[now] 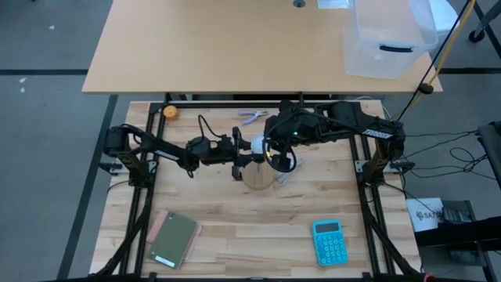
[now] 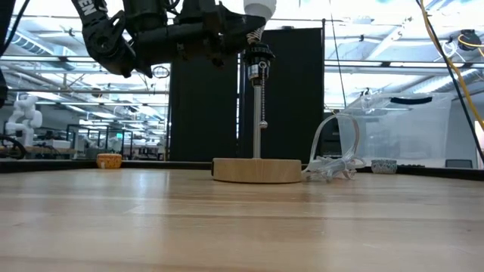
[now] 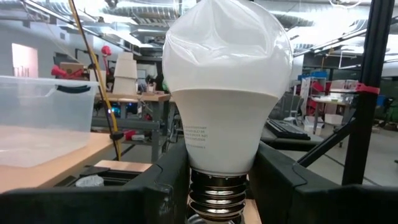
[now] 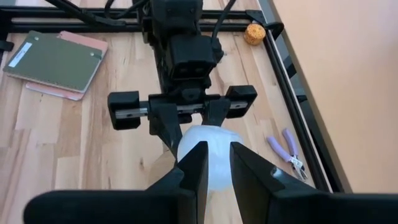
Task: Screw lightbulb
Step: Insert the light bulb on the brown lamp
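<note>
1. the lightbulb (image 1: 257,144) sits above the middle of the worktop (image 1: 235,235), at the top of a lamp stand, with both arms meeting at it.
2. in the low view the lightbulb (image 2: 259,7) is at the upper edge, right over the black socket (image 2: 259,59), which tops a thin metal rod rising from a round wooden base (image 2: 257,170).
3. the left gripper (image 1: 237,153) reaches in from the left side; the left wrist view shows its two dark fingers (image 3: 155,186) clamped on either side of the lightbulb (image 3: 227,87) at its narrow lower part, just above the silvery screw threads (image 3: 217,196).
4. the right gripper (image 1: 270,149) comes in from the right side; in the right wrist view its fingers (image 4: 193,168) are close together, just above the rounded top of the lightbulb (image 4: 208,143).
5. in that same view the left gripper (image 4: 183,121) faces it from the other side of the bulb.
6. a clear plastic wrapper (image 2: 333,162) lies on the worktop just beside the wooden base.
7. a blue calculator (image 1: 328,242) lies near the front right of the worktop, and a green notebook (image 1: 174,240) at the front left, both well apart from the lamp.
8. purple pliers (image 1: 252,117) and a small orange object (image 1: 170,111) lie near the far edge.
</note>
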`<state>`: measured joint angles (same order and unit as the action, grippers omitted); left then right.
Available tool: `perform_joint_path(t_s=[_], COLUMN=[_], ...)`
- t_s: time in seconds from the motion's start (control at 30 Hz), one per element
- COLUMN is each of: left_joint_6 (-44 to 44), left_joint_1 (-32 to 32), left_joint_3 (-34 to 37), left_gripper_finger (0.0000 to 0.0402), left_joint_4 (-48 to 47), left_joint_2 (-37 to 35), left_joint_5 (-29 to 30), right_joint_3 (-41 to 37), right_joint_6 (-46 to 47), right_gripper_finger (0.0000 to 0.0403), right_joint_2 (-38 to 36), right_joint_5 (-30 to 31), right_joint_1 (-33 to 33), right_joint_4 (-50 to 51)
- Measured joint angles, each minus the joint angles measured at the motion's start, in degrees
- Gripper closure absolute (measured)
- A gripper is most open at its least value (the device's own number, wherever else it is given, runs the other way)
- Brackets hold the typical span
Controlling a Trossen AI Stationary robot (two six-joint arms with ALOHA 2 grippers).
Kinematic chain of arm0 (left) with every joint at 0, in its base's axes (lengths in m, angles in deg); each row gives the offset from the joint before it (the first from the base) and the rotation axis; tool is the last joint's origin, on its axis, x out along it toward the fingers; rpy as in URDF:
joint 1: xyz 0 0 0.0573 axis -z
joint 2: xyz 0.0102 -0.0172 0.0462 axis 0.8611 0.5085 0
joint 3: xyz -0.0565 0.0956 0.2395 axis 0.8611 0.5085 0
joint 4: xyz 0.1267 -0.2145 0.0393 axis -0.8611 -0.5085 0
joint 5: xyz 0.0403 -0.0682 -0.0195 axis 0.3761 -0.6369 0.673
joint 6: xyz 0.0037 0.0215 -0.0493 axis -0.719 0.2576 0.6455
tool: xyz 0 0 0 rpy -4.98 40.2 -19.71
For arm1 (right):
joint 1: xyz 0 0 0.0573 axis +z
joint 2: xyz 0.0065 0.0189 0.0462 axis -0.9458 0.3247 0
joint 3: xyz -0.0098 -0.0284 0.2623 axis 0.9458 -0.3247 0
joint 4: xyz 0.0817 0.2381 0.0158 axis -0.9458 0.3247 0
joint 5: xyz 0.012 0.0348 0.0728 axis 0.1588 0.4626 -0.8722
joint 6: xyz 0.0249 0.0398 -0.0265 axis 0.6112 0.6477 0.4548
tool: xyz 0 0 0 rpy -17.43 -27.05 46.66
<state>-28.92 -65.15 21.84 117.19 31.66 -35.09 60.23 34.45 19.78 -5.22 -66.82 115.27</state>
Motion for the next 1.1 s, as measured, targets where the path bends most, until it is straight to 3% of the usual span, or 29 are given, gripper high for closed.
perform_joint_path(t_s=[0.47, 1.1], left_joint_6=[0.25, -0.28], left_joint_1=[0.07, 0.37], left_joint_3=[-0.02, -1.92], left_gripper_finger=[0.0269, 0.0269], left_joint_4=[-0.18, -3.52], left_joint_2=[0.0, 0.0], left_joint_5=[-0.11, -0.15], right_joint_3=[-0.09, 0.02], right_joint_6=[0.38, 1.06], right_gripper_finger=[0.0344, 0.0344], right_joint_2=[4.09, 4.17], right_joint_5=[0.2, 0.07], right_joint_1=[-1.49, -2.78], right_joint_4=[1.76, 2.73])
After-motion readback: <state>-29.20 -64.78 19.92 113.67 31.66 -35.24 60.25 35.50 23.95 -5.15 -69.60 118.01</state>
